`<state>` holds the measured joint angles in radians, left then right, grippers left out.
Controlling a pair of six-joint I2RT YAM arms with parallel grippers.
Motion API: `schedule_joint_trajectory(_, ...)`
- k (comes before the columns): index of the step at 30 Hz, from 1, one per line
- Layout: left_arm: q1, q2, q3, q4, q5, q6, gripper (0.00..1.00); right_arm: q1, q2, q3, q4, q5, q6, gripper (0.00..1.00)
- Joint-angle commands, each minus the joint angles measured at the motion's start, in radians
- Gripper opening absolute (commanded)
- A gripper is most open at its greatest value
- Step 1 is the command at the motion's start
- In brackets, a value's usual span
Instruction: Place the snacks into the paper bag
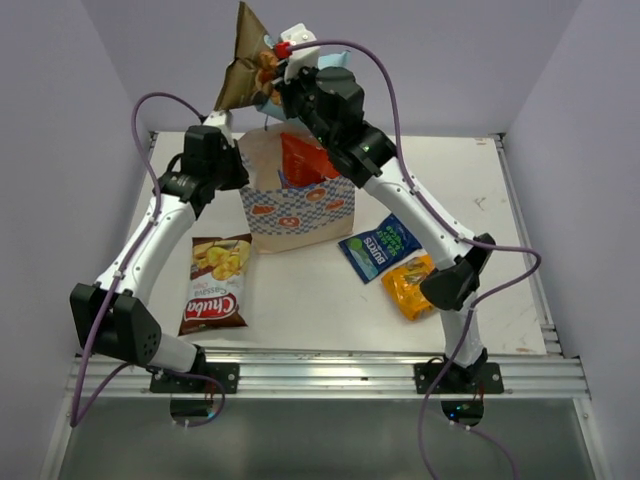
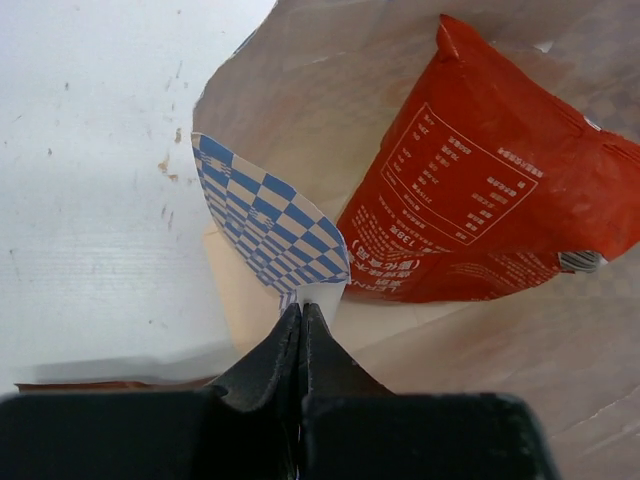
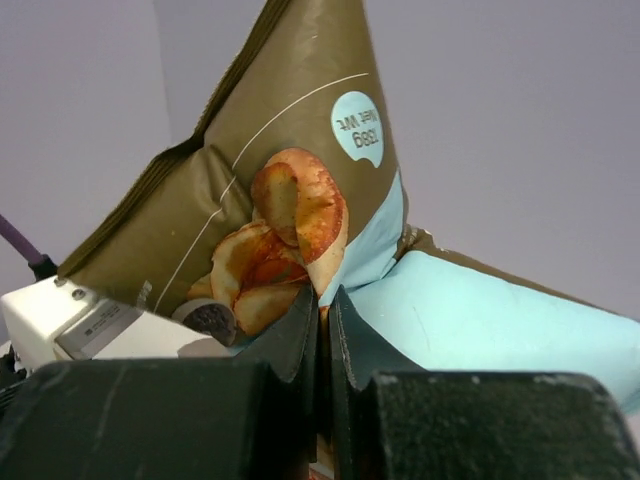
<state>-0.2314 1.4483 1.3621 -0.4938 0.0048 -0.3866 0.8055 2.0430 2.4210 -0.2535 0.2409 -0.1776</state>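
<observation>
The paper bag stands open at the table's middle back, with the red chip bag upright inside it. My left gripper is shut on the bag's left rim; in the left wrist view its jaws pinch the checkered paper edge beside the red chip bag. My right gripper is shut on the brown-and-light-blue chip bag, held high above the paper bag's mouth; it also shows in the right wrist view at my right gripper.
The Chuba bag lies flat at the front left. The dark blue packet and the orange packet lie to the right of the paper bag, under my right arm. Purple walls enclose the table.
</observation>
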Motion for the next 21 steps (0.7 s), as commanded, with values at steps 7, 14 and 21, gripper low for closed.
schedule_joint_trajectory(7, -0.016, 0.018, 0.029, -0.020, 0.015, 0.003, 0.00, 0.001, -0.228, -0.420, 0.063, -0.032, 0.137, 0.00)
schedule_joint_trajectory(14, -0.016, 0.017, 0.046, -0.037, -0.060, 0.009, 0.00, 0.003, -0.264, -0.583, -0.096, -0.080, 0.133, 0.00)
schedule_joint_trajectory(21, -0.017, 0.004, 0.061, -0.060, -0.126, 0.023, 0.00, 0.000, -0.253, -0.559, -0.199, -0.126, 0.098, 0.00)
